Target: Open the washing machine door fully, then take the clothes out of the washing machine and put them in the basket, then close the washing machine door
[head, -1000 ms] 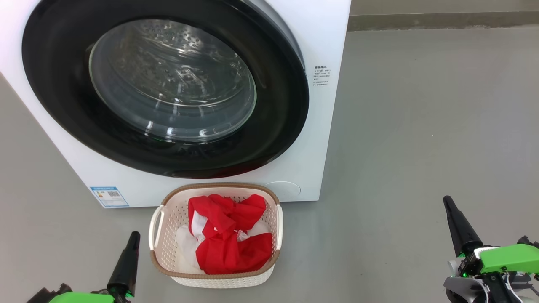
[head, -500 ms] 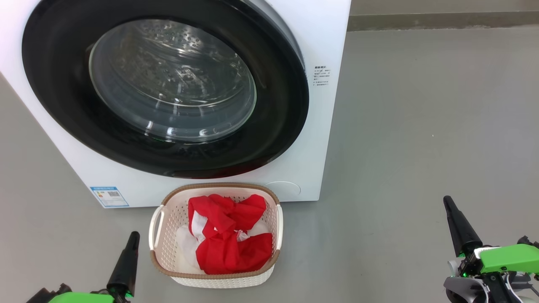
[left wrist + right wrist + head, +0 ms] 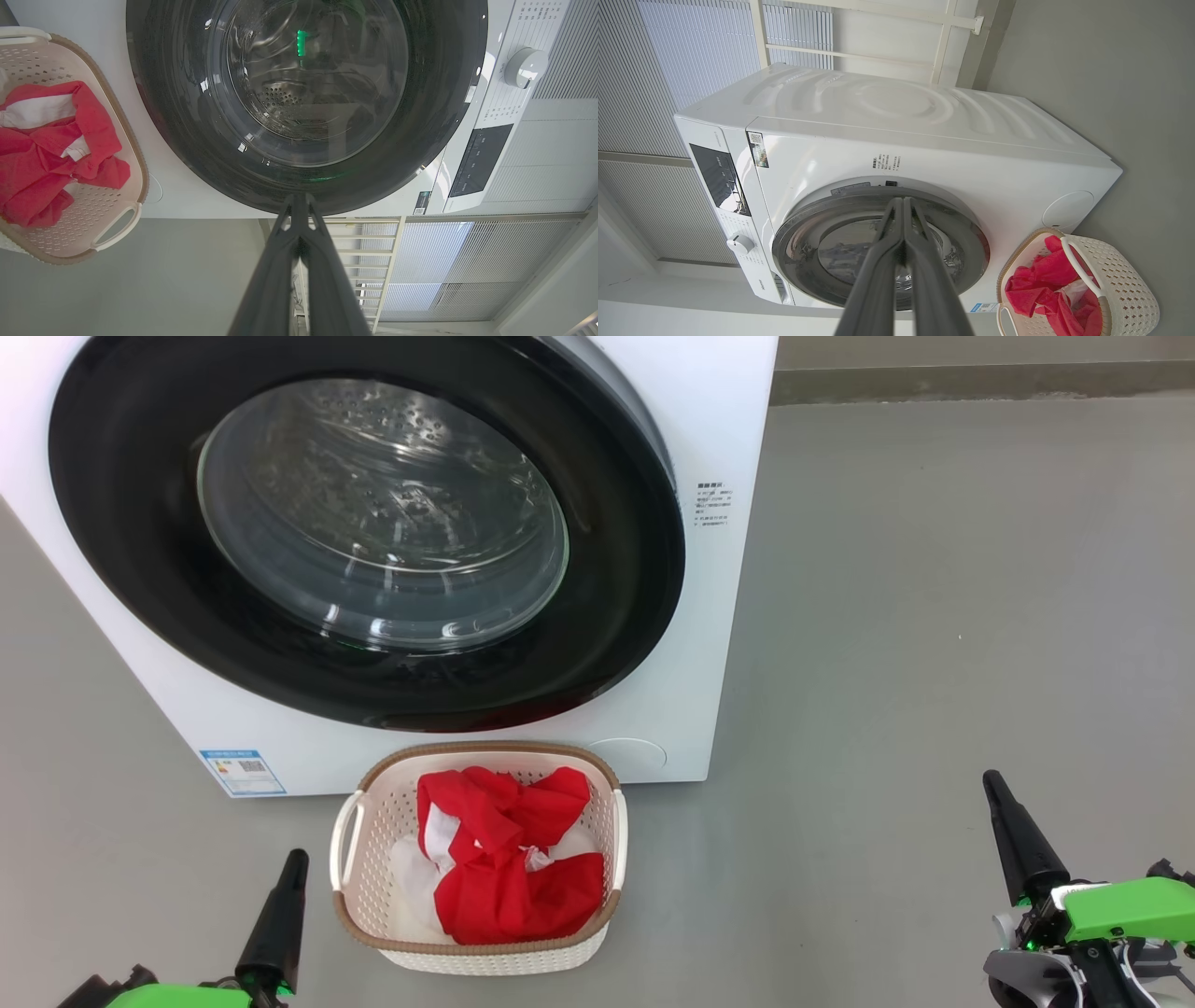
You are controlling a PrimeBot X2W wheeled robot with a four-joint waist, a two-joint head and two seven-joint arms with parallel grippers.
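Nothing has moved since a moment ago, so you are looking at the same still scene. At the lower left of the head view, your left gripper (image 3: 295, 863) points up. Its two dark fingers are pressed together with nothing between them. Just to its right, the basket (image 3: 485, 749) sits on the grey floor (image 3: 934, 616), close in front of the washing machine (image 3: 728, 448). The clothes (image 3: 509, 887), red with white bits, lie piled inside the basket. Behind it, the washing machine door (image 3: 607, 644) is shut flat against the big white washer. Far over at the lower right, your right gripper (image 3: 995, 789) also points up. Its fingers are pressed together and hold nothing, and it is well apart from the basket.
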